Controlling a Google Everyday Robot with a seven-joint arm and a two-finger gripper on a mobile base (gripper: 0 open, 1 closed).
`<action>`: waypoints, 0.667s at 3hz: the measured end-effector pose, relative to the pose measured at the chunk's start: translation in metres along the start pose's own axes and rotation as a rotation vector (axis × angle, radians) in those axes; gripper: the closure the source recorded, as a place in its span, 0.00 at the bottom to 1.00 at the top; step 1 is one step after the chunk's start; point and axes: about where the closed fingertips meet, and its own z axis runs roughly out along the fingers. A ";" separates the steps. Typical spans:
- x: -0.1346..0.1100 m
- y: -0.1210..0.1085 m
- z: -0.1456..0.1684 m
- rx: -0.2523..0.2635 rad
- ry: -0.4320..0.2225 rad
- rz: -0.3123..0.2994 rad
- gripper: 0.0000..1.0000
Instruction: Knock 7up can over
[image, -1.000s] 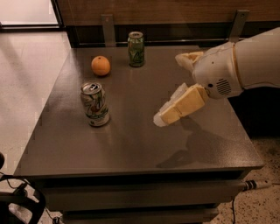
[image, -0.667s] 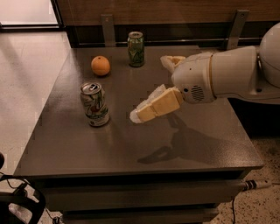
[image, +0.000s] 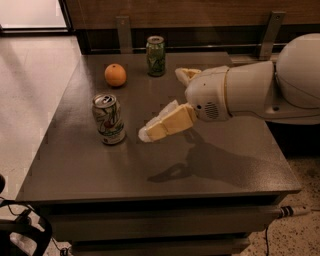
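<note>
The 7up can (image: 108, 119), pale silver-white with green lettering and a shiny top, stands upright on the dark table (image: 225, 165), left of centre. My gripper (image: 162, 104) hangs well above the table to the right of the can, at the end of the white arm (image: 250, 92) reaching in from the right. Its two pale yellow fingers are spread apart and hold nothing. The lower fingertip (image: 148, 134) is a short gap from the can's right side and does not touch it.
A darker green can (image: 155, 56) stands upright at the back of the table. An orange (image: 115, 75) lies to its left, behind the 7up can. A wooden wall runs behind the table. Floor lies to the left, with the table's left edge near the 7up can.
My gripper has moved left across the table toward the 7up can. The can, the green can and the orange have not moved.
</note>
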 end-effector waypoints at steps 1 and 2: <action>0.013 0.001 0.042 -0.006 -0.077 0.026 0.00; 0.017 0.002 0.074 -0.015 -0.167 0.038 0.00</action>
